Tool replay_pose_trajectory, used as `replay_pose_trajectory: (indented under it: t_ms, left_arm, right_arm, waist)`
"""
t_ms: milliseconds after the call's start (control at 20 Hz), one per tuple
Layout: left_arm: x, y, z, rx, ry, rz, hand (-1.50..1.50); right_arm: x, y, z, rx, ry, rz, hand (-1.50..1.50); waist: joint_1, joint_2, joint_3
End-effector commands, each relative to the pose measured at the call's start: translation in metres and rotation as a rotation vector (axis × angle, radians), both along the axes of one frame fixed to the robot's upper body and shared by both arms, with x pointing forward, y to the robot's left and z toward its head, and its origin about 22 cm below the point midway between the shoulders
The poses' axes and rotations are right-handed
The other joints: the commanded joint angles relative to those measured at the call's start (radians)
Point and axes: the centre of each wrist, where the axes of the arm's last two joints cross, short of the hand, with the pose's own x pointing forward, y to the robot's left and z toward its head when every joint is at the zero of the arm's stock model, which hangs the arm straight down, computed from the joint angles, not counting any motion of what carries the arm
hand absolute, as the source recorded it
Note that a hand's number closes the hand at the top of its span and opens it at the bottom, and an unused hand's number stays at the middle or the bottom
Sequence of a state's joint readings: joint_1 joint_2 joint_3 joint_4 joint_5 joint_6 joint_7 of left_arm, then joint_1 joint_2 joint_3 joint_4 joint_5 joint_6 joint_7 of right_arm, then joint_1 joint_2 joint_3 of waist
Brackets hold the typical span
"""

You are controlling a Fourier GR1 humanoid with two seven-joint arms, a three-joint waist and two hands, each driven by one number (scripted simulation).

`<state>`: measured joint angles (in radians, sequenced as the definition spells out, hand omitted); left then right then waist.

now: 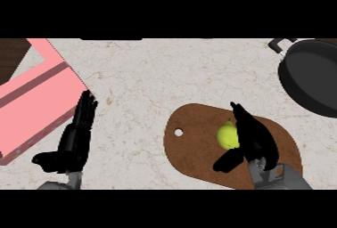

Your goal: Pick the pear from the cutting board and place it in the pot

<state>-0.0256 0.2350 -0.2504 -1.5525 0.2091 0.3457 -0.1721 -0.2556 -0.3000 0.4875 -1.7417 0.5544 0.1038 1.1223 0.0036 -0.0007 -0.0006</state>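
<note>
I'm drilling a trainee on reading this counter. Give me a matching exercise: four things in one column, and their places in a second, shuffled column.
Things:
1. pear
2. pot
3. left hand
4. pink box

Places:
A. far right of the counter
B. on the cutting board, against the right hand
C. far left edge
D. on the counter, just right of the pink box

Pairs: 1-B, 2-A, 3-D, 4-C

Pale veined stone counter [145,80], pink box [33,107] at left, dark wood corner [10,55]

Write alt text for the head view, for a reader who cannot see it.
The robot's right hand lies over a yellow-green pear on a brown cutting board, fingers straight. A dark pot sits at the counter's upper right; the left hand rests open beside a pink object.
</note>
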Motion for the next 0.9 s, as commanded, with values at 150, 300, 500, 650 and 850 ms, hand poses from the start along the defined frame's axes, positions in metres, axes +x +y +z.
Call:
replay_pose_trajectory:
  t_ms: [150, 300, 500, 650, 850]
  left_arm:
    - [-0.009, 0.009, 0.006, 0.000, -0.004, -0.007, 0.00]
    - [0.017, 0.012, -0.001, 0.007, -0.009, 0.010, 0.00]
    - [0.000, -0.014, -0.005, -0.009, -0.003, 0.002, 0.00]
    - [0.006, -0.001, 0.000, -0.001, 0.011, 0.009, 0.00]
    - [0.012, -0.004, 0.002, 0.002, -0.003, 0.000, 0.00]
  right_arm:
    - [0.008, -0.003, -0.008, -0.050, 0.081, -0.091, -1.50]
    - [0.007, 0.003, -0.018, -0.054, 0.090, -0.095, -1.50]
    - [-0.010, -0.006, -0.037, -0.040, 0.092, -0.086, -1.50]
    - [0.004, -0.004, -0.039, -0.146, -0.017, -0.032, 1.50]
    - [0.031, 0.002, -0.029, -0.166, -0.085, -0.039, 1.50]
  waist:
    - [0.000, -0.001, 0.001]
    - [-0.004, 0.001, 0.000]
    - [-0.006, 0.000, 0.000]
    - [-0.005, 0.001, 0.000]
    - [-0.002, 0.001, 0.000]
